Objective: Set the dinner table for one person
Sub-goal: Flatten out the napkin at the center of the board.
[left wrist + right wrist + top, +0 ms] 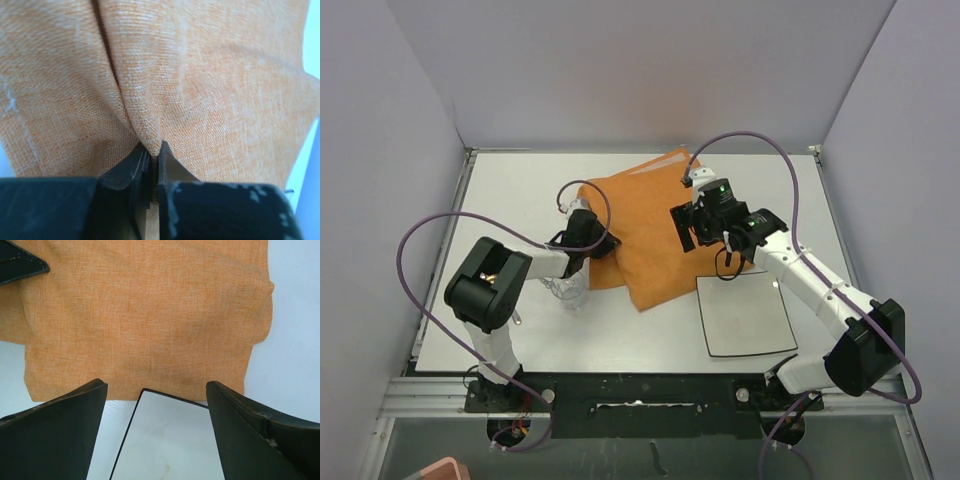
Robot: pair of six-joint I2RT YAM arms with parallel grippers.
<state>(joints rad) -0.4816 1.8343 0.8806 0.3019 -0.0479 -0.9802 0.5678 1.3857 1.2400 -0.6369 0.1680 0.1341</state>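
Top view: bench (520, 190) filled the middle of the frame, white and matte with a thin metal edge, and sat under both sets of jaws. An orange cloth (650, 240) lay skewed across its middle. A square white plate (745, 315) sat at the cloth's 5 o'clock, with its far corner at the cloth's hem. The left arm (490, 290) reached to the cloth's 9 o'clock edge. The right arm (820, 290) came in from 4 o'clock and ended over the cloth near the plate's far corner. Something clear (565, 288) sat on the bench under the left arm; I couldn't tell what it was. Plain grey walls stood on three sides, and purple cables looped off both arms.

Left wrist view: left jaws were clenched on a raised ridge of cloth (200, 90), with creases fanning up toward 12 o'clock. The bench showed only as a white sliver at 3 o'clock (312, 150), so cloth lay between the jaws and the bench.

Right wrist view: right jaws were released and spread wide, with the fingers (60, 435) at 7 and 5 o'clock. The plate corner (165, 440) sat between them, and the cloth (145, 315) lay flat toward 12 o'clock. Bare bench (295, 340) showed at 3 o'clock. The right jaws held nothing. I couldn't tell whether the tips touched the surface.
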